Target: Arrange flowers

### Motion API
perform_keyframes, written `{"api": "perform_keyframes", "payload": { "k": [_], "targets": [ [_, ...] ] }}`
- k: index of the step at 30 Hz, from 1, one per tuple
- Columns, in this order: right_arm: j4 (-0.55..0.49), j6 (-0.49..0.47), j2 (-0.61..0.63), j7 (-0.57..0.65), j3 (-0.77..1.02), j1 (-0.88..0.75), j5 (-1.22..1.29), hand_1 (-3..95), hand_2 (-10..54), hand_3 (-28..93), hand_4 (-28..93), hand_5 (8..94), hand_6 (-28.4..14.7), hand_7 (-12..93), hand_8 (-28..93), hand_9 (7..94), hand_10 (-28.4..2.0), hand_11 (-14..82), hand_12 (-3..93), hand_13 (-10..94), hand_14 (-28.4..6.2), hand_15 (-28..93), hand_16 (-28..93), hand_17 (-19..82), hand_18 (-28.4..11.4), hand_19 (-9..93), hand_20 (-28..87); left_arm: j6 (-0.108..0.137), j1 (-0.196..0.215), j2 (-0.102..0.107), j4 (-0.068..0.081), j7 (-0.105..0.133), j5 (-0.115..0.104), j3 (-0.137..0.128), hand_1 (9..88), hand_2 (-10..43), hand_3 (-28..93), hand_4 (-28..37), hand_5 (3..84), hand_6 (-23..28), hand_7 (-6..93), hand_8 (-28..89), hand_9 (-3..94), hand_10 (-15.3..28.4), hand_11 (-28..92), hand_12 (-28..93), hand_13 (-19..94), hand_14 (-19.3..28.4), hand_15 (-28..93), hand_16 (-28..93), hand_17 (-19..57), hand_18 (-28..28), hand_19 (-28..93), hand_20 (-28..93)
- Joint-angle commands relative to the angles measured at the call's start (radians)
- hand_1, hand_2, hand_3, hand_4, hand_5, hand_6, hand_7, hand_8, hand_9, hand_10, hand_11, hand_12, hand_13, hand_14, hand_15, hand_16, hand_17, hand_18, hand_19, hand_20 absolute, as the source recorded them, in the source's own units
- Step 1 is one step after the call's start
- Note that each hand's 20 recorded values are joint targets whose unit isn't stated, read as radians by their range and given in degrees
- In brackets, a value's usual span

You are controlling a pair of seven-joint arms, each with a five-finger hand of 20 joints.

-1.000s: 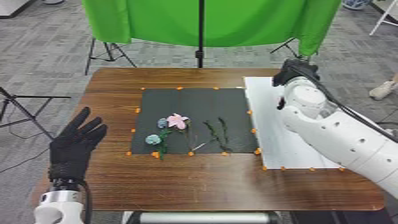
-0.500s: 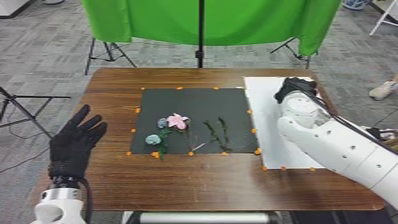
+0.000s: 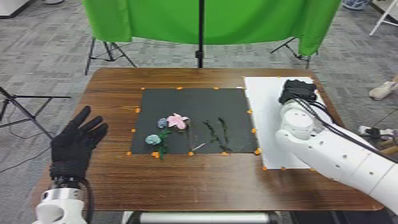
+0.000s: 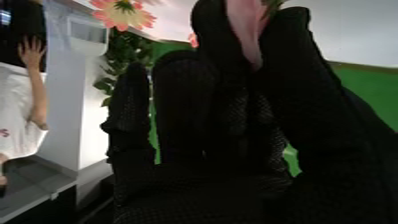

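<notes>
Right hand (image 3: 298, 91): over the far part of the white sheet (image 3: 277, 130), on the right of the table (image 3: 195, 192). In the right wrist view the right hand (image 4: 289, 55) has pink petals (image 4: 242, 22) pinched between thumb and a finger, gap nearly closed, other fingers fairly straight. Can't tell if a whole flower hangs off them. Just past the fingertips: pink-and-cream flower (image 4: 120, 12), leafy greenery (image 4: 129, 47) near it; can't tell if these are held too.

Left of the right hand and nearer the robot: black mat (image 3: 187, 102), orange bits (image 3: 258, 151) along its edges. On the mat, going away from the hand: two green stems (image 3: 224, 132) side by side, then pink flower (image 3: 177, 121), then two blue flowers, far one (image 3: 163, 122) close to the pink, near one (image 3: 153, 139) closer to the robot.

Farther left, past the mat: left hand (image 3: 73, 150), near the table's left edge, open, fingers extended and spread, nothing held.

Beyond the table, ahead of both hands: green cloth (image 3: 253, 25).
</notes>
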Motion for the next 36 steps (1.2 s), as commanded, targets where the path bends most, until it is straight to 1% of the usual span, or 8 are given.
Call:
{"api": "perform_keyframes", "payload": {
  "k": [1,7,11,14,20,24,30,36],
  "targets": [
    [-0.099,0.099,0.020,-0.047,0.032,-0.005,-0.056,59.8,-9.5,65,-28,87.7,2.4,19,2,89.9,-3.3,18.3,39.3,71,-3.5,69,29,25,-20.2,81,40,-0.007,0.019,-0.017,-0.003,-0.025,0.016,-0.014,20.8,7.0,81,-28.3,36.2,8.5,7.8,-8,33.5,20.2,25,11,21,27.7,59,-11,-8.1,28.4,57,1],
    [-0.241,0.170,-0.001,-0.144,-0.020,0.027,-0.085,59.8,-9.5,66,-28,88.2,2.1,18,2,90.4,-3.7,18.3,39.4,72,-3.7,69,29,25,-20.5,82,41,-0.010,0.026,-0.022,-0.005,-0.032,0.018,-0.025,20.8,7.0,81,-28.3,36.2,8.6,7.7,-8,33.5,20.2,25,11,21,27.7,59,-11,-8.0,28.4,57,1],
    [-0.327,0.153,-0.042,-0.236,-0.054,0.025,-0.063,58.9,-9.5,67,-28,88.3,2.1,18,3,90.5,-3.7,18.1,39.7,72,-3.8,69,30,25,-20.5,82,41,-0.012,0.026,-0.022,-0.006,-0.031,0.019,-0.025,20.7,7.0,81,-28.3,36.2,8.5,7.7,-8,33.5,20.1,25,11,21,27.8,59,-11,-8.0,28.4,58,1],
    [-0.357,0.115,-0.079,-0.284,-0.075,0.013,-0.068,58.1,-9.5,68,-28,88.2,2.0,18,3,90.4,-3.7,18.2,39.9,71,-3.8,69,30,25,-20.3,82,41,-0.013,0.025,-0.025,-0.007,-0.041,0.024,-0.025,20.8,7.0,81,-28.3,36.2,8.5,7.8,-8,33.5,20.2,25,11,21,27.8,59,-11,-8.0,28.4,58,1],
    [-0.372,0.061,-0.123,-0.343,-0.105,-0.016,-0.086,57.3,-9.5,69,-28,87.7,1.9,19,3,90.0,-3.9,18.6,40.3,71,-3.4,70,30,24,-19.8,81,41,-0.020,0.022,-0.029,-0.007,-0.052,0.031,-0.030,20.9,7.1,81,-28.3,36.2,8.6,7.7,-8,33.5,20.2,25,11,21,27.8,59,-11,-7.8,28.4,58,1],
    [-0.363,0.044,-0.143,-0.370,-0.132,-0.015,-0.110,57.1,-9.5,69,-28,87.1,2.2,19,3,89.6,-4.0,19.0,40.3,70,-3.4,70,30,24,-19.6,81,41,-0.014,0.032,-0.022,-0.009,-0.046,0.025,-0.031,20.8,7.1,81,-28.3,36.2,8.6,7.7,-8,33.5,20.2,25,11,21,27.8,59,-11,-7.8,28.4,58,1],
    [-0.341,0.052,-0.154,-0.359,-0.190,0.014,-0.148,55.9,-9.5,70,-28,86.3,2.3,19,3,88.8,-4.3,20.1,40.3,69,-3.5,71,30,23,-19.4,81,41,-0.025,0.017,-0.026,-0.003,-0.049,0.031,-0.027,20.9,7.1,81,-28.3,36.2,8.6,7.7,-8,33.5,20.2,25,11,21,27.7,59,-11,-7.8,28.4,58,1],
    [-0.332,0.061,-0.149,-0.333,-0.205,0.027,-0.159,55.5,-9.5,70,-28,85.5,2.5,20,2,87.3,-4.6,22.3,40.5,67,-4.2,72,30,22,-19.3,81,41,-0.021,0.016,-0.023,-0.002,-0.044,0.027,-0.026,20.9,7.1,81,-28.3,36.3,8.6,7.7,-8,33.5,20.3,25,11,21,27.8,59,-11,-7.8,28.4,58,1]
  ]
}}
